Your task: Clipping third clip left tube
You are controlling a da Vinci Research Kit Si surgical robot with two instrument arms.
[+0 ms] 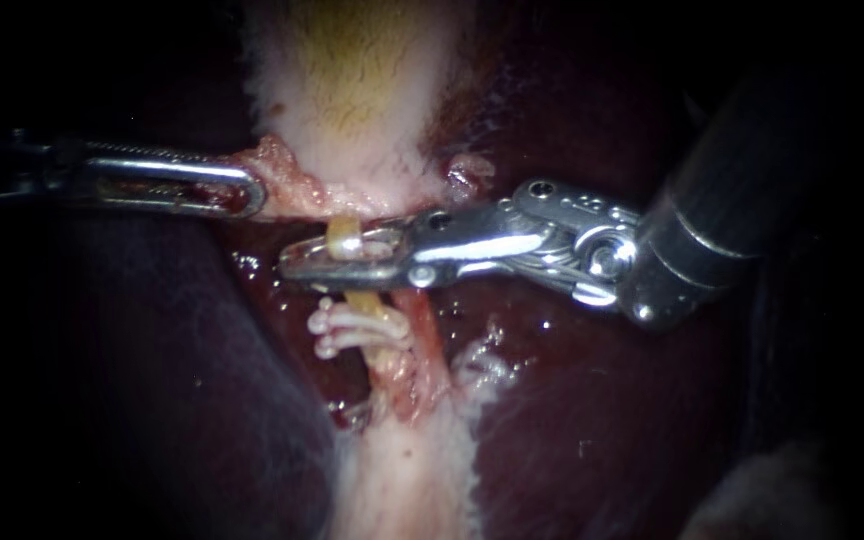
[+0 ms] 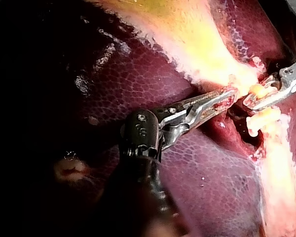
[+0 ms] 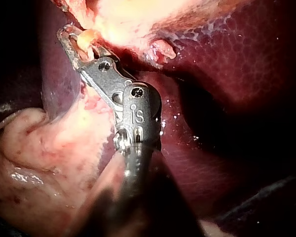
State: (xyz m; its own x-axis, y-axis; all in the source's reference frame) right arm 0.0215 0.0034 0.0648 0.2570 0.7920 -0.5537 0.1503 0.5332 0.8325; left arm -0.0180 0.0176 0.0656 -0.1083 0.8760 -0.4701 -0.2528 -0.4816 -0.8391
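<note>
Surroundings black at edges; light pools centrally, glinting wet on dark red liver [image 1: 592,420].

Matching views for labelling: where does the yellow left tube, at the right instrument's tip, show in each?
Endoscope view: left tube near centre, at the right instrument's tip, above the white clips.
Left wrist view: tube ahead of the left instrument, in the other instrument's tip.
Right wrist view: tube ahead of its own instrument, at the tip.
Shared landmark: the right instrument's tip.

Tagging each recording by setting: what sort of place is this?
Probably a surgical practice bench, seen close up: a left instrument and right instrument, slender metal, work on dark liver, pale gallbladder and a clipped tube.
</note>
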